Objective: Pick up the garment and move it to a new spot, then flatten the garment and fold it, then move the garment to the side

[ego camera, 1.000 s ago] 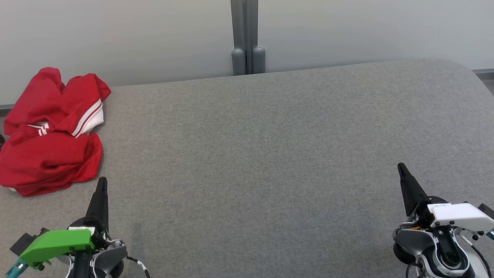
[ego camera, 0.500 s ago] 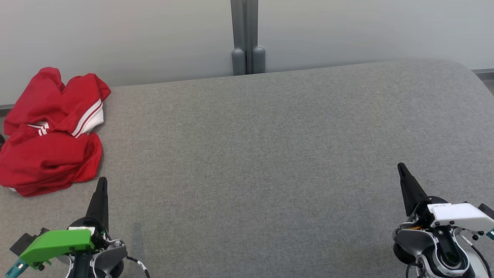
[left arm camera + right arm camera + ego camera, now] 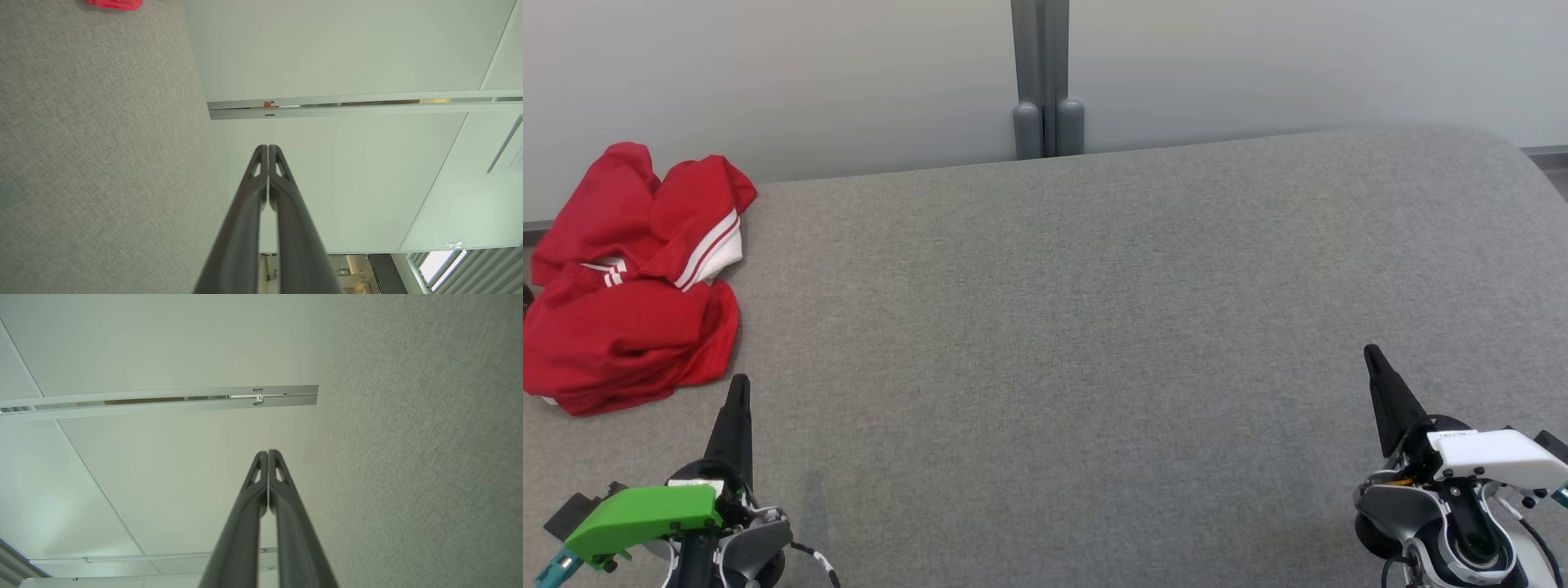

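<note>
With the crumpled garment lying at ten o'clock on the table, the left claw and right claw are waiting pressed together, empty.

Garment: red cloth, soft, matt, creased; white striped trim.
Desk: grey woven fabric cover, matt, fine rough weave.
Left gripper, right gripper: jaws dark plastic, smooth, dull sheen.
Green cover, white cover: moulded plastic, smooth, slight gloss.
Wall panels: smooth, matt, pale.
Post: grey, smooth, satin.
</note>
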